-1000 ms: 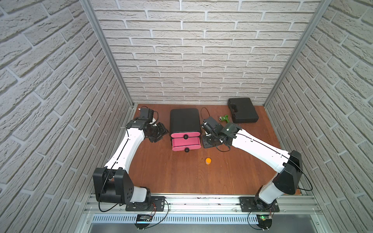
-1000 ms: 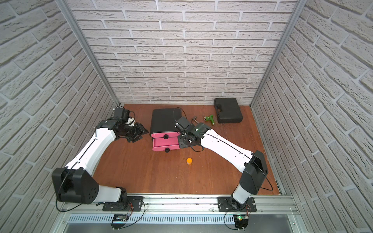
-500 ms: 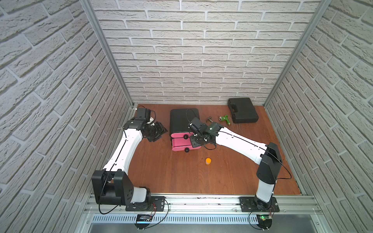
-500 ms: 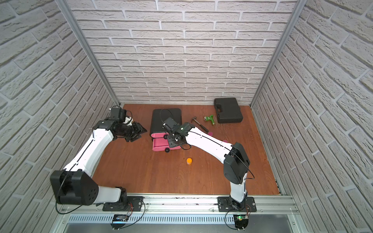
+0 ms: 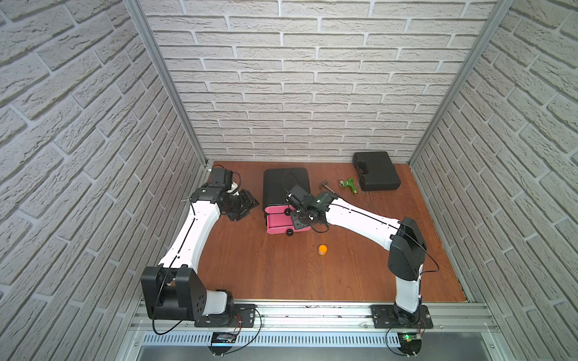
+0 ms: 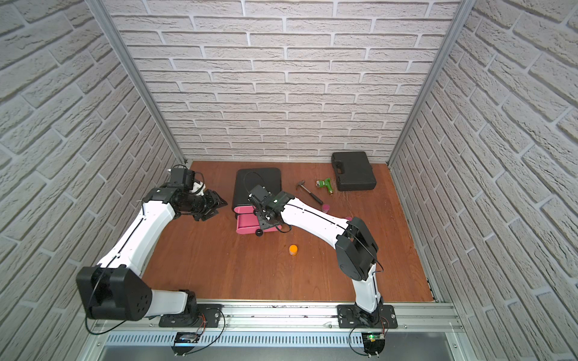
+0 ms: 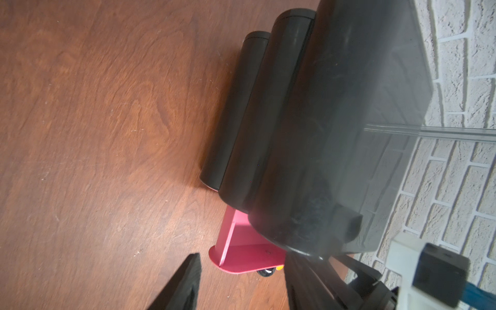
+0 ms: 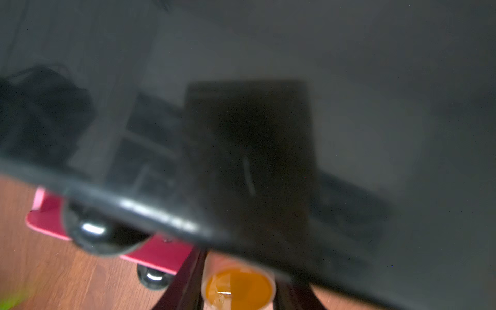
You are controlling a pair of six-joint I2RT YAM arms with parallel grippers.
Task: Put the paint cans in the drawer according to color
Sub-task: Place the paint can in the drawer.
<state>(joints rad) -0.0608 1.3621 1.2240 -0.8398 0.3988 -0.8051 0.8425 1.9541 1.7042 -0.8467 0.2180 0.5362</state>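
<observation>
The black drawer chest (image 5: 284, 184) (image 6: 258, 184) stands at the back middle with one pink drawer (image 5: 278, 223) pulled out. My right gripper (image 5: 298, 220) (image 6: 266, 218) (image 8: 243, 273) hangs over it, just under the chest's front edge, shut on an orange paint can (image 8: 239, 291). The view is blurred. A second orange can (image 5: 322, 249) (image 6: 293, 249) stands on the floor in front. A pink can (image 6: 326, 207) shows behind my right forearm. My left gripper (image 5: 247, 203) (image 7: 243, 257) is open and empty beside the chest's left side (image 7: 308, 134).
At the back right lie a hammer (image 6: 308, 192), a green toy drill (image 5: 348, 184) and a black tool case (image 5: 377, 171). Brick walls close in the wooden floor (image 5: 250, 265) on three sides.
My right gripper swung left from beside the chest's right side to over the pulled-out drawer, and its elbow rose. My left gripper barely moved.
</observation>
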